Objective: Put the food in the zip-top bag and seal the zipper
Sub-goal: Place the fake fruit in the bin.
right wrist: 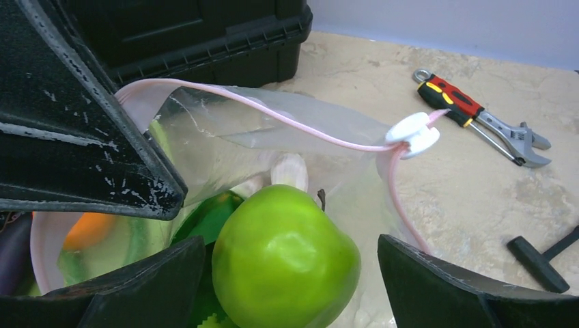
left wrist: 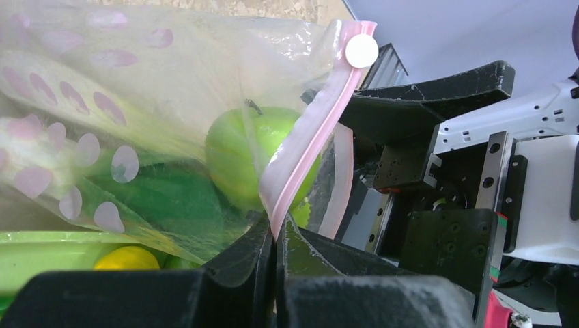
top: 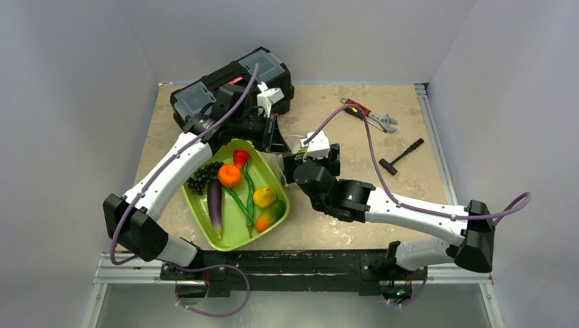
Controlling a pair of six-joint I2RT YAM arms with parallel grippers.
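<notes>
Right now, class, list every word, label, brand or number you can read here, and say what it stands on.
No text can be read.
On the toolbox, a small red patch, too blurred to read.
On the zip-top bag, pale purple spots only, no lettering.

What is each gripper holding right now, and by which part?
Left gripper pinches the bag by its pink zipper strip. Right gripper holds nothing; its jaws stand open either side of the green apple.

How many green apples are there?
1. The green apple sits at the mouth of the zip-top bag, which is held open next to the lime-green tray. I see none in the tray. Another could be hidden deeper in the bag.
</notes>
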